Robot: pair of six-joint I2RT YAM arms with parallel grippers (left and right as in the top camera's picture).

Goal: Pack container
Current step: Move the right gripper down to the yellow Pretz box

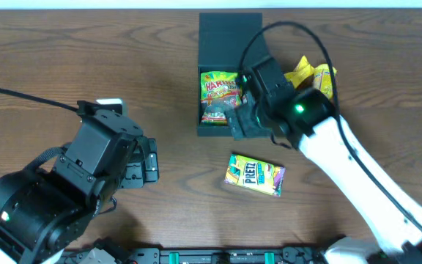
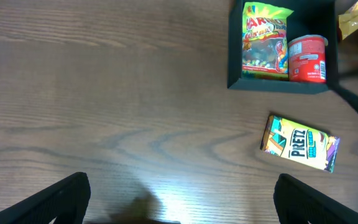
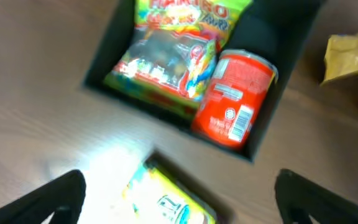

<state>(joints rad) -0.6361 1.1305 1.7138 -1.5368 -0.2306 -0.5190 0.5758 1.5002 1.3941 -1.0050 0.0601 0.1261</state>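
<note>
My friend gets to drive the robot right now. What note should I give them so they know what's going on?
Left gripper: open, empty, over bare table, well left of the container.
Right gripper: open, empty, above the container's near edge.
Done: the Haribo bag and red can lie side by side in the container, lid open.
Left: the Pretz box lies on the table in front of the container, and the yellow packet and yellow can to its right. These probably go in next.
</note>
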